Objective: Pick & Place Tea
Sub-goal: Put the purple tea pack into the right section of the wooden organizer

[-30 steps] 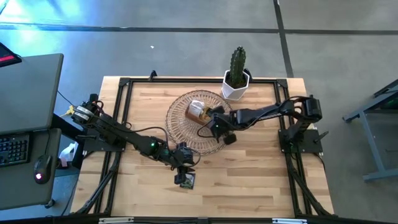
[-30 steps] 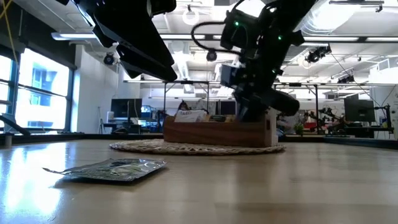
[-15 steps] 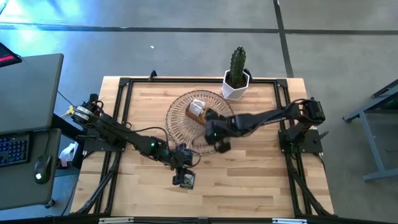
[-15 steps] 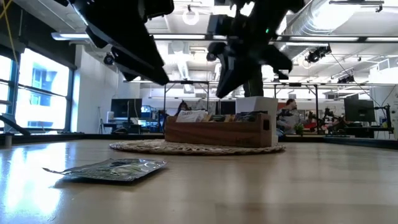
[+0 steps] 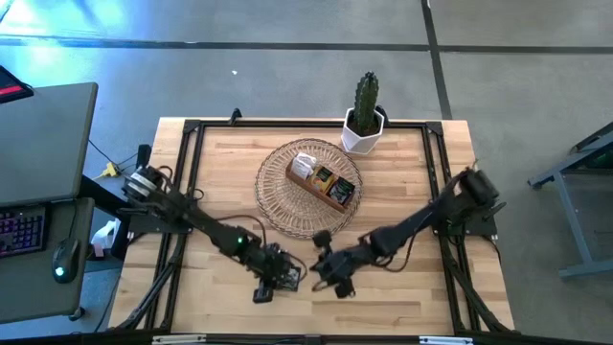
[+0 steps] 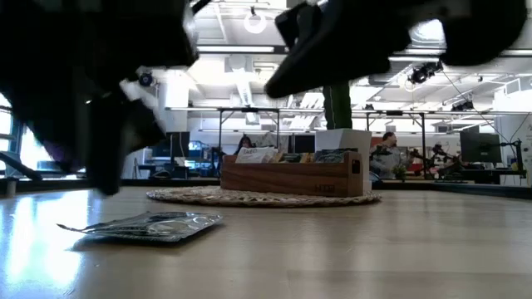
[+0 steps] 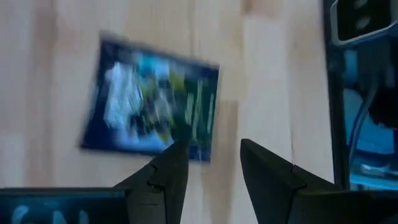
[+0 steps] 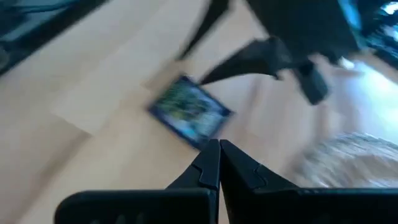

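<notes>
One dark blue-green tea packet [image 7: 149, 102] lies flat on the bare wood near the table's near edge [image 6: 150, 224] [image 8: 189, 115]. My left gripper [image 7: 213, 149] hovers over it [image 5: 273, 278], open, with its fingertips above the packet's edge. My right gripper [image 8: 219, 152] is shut and sits just to the packet's right [image 5: 330, 276], pointing at it. More packets stand in the wooden box [image 5: 323, 180].
The wooden box [image 6: 291, 176] sits on the round wicker basket [image 5: 278, 192] at the table's middle. A cactus in a white pot [image 5: 364, 120] stands at the far edge. Both arms crowd the near middle. Bare wood lies toward the near right corner.
My right gripper has left the wooden box and swept toward the near edge and the left, rising a little beside the packet. My left gripper has moved a little toward the near edge, over the packet. The packet has stayed where it was.
</notes>
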